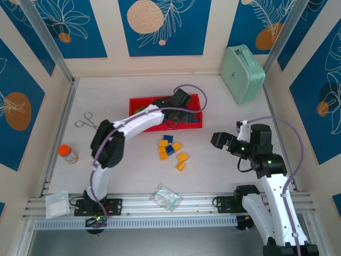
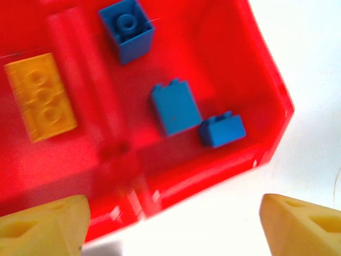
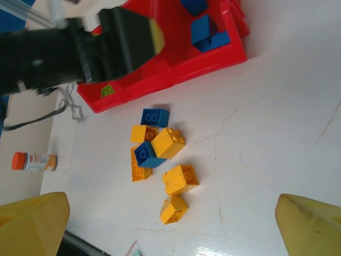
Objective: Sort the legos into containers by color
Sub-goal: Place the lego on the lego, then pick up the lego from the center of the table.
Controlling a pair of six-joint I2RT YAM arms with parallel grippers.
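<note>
some legos (image 1: 169,150) lie before the containers (image 1: 136,106), others seemingly inside.

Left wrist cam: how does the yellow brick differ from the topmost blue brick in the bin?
The yellow brick is long and flat, showing a row of hollow tubes on its underside; the topmost blue brick is compact and blocky. They lie on opposite sides of the divider. Both rest inside the red bin, clear of the fingers.
</note>
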